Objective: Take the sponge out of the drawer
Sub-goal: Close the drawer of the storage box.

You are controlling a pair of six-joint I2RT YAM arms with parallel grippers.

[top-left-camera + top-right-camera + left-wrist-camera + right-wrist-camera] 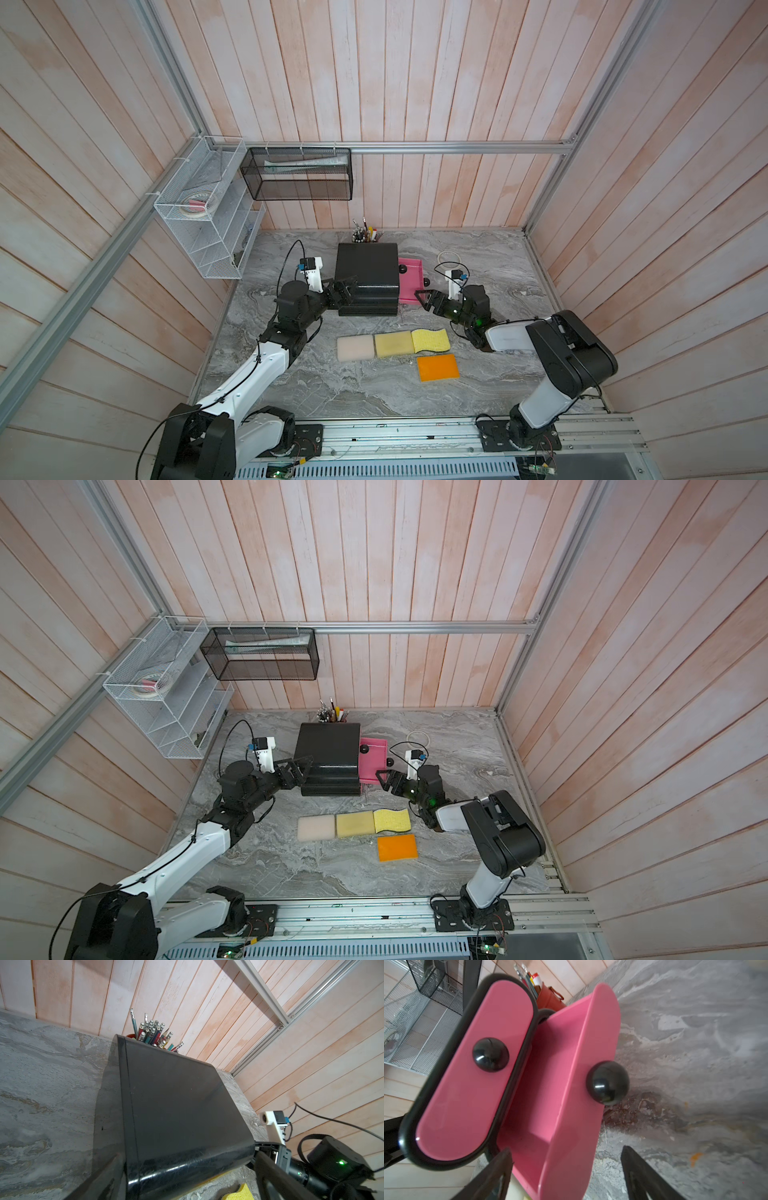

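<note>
We see the black cabinet [366, 278] standing mid-tabletop [291, 386], its two pink drawers facing the right arm. The lower drawer [571, 1136] is pulled out. In the right wrist view its floor and walls show pink all over, and its black knob [607, 1082] juts from the front wall. The upper drawer [467, 1095] sits shut.

The sponges are outside the drawer, on the tabletop in front of the cabinet. The pale sponge [355, 348], cream sponge [392, 345] and yellow sponge [430, 340] form a touching row. The orange sponge [438, 368] lies just in front of the yellow one. We cannot tell which of them the task means.

The left pincer [345, 289] is spread wide at the cabinet's near left corner, with nothing held. Whether its fingers touch the cabinet we cannot tell.

The right pincer [422, 301] is also spread, gripping nothing, at the near front corner of the lower drawer. In the right wrist view one finger shows before the drawer's inside and the other over bare tabletop. We cannot tell whether it touches the drawer.

A pencil cup [365, 235] stands behind the cabinet.
</note>
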